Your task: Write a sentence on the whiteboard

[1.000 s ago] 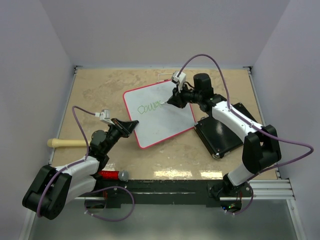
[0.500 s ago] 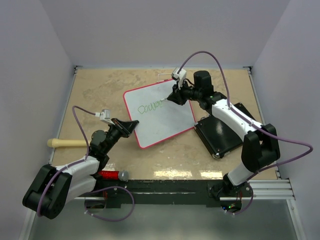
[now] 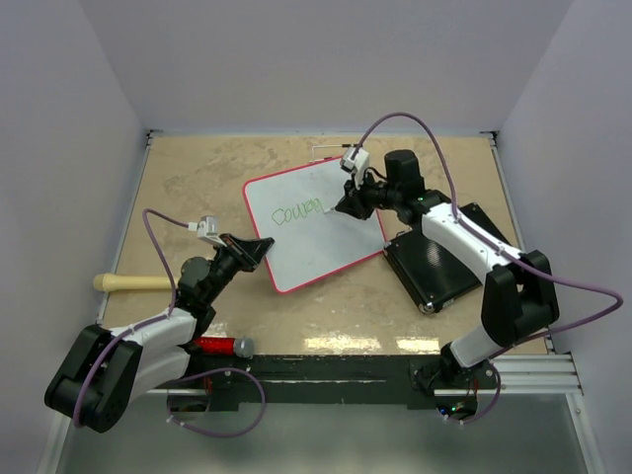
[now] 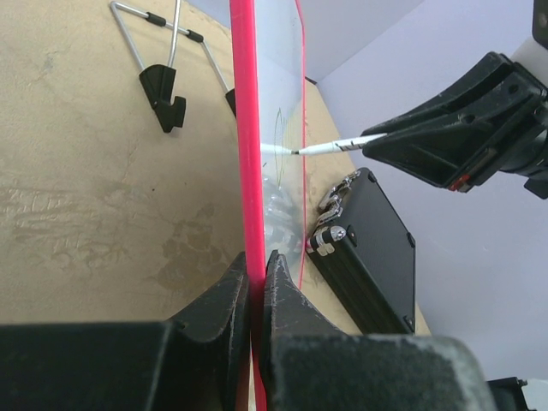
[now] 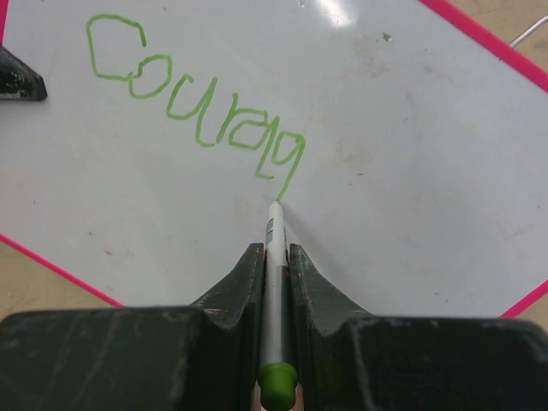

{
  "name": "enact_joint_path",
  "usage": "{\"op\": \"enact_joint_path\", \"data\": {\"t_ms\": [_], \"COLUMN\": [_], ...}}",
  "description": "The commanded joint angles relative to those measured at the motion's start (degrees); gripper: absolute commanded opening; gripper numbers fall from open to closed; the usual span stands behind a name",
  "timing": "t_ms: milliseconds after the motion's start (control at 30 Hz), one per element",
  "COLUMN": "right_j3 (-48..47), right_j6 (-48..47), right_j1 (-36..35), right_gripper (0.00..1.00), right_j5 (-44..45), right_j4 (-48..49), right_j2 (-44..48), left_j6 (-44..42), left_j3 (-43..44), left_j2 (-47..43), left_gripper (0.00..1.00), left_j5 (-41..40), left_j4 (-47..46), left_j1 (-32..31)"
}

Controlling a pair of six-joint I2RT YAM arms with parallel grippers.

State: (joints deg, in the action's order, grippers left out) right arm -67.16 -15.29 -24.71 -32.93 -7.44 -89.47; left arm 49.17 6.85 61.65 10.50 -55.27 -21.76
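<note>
Near the middle of the table (image 3: 188,168), a bit toward its far edge, sits the whiteboard (image 3: 321,242). The left gripper (image 3: 265,243) is at its left edge, and the right gripper (image 3: 342,206) is over its far part.

From the left wrist, the jaws pinch the red rim (image 4: 247,171).

From the right wrist, the jaws pinch a marker (image 5: 274,235). Its tip touches the whiteboard just under the green letters (image 5: 197,120).

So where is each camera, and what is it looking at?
Top external: high behind the robot, looking down at the whiteboard; left arm and right arm show.
Left wrist: on the left arm, looking along the board's red edge; left tool pinches it.
Right wrist: on the right arm, looking down at green writing; right tool holds the marker.
Left wrist and top views both show the black case.
</note>
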Motion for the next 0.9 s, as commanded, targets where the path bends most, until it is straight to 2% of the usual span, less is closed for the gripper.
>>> {"op": "enact_joint_path", "data": {"t_ms": [0, 133, 333, 567, 867], "right_j3": [2.6, 3.2, -1.7, -4.9, -4.8], "right_j6": [-2.8, -3.0, 0.6, 2.1, 2.5], "right_j1": [-1.1, -3.4, -4.6, 1.1, 1.5], "right_gripper": [0.0, 0.0, 0.0, 0.0, 0.0], "right_j5": [-1.6, -2.3, -1.0, -2.7, -1.7], "right_j4": [-3.9, -3.7, -1.9, -0.8, 0.8], "right_j2": [3.0, 4.0, 1.7, 3.0, 0.4], "left_j6": [-8.0, -8.0, -8.0, -8.2, -8.0], "left_j3": [-0.9, -0.9, -1.0, -1.2, -1.3], "left_j2": [0.5, 0.8, 0.8, 0.6, 1.1], "left_gripper": [0.0, 0.0, 0.0, 0.0, 0.0], "left_j5": [4.1, 4.2, 4.4, 4.3, 4.8], "left_j4": [1.1, 0.9, 0.8, 1.1, 0.2], "left_j1": [-0.6, -0.6, -0.6, -0.6, -0.6]}}
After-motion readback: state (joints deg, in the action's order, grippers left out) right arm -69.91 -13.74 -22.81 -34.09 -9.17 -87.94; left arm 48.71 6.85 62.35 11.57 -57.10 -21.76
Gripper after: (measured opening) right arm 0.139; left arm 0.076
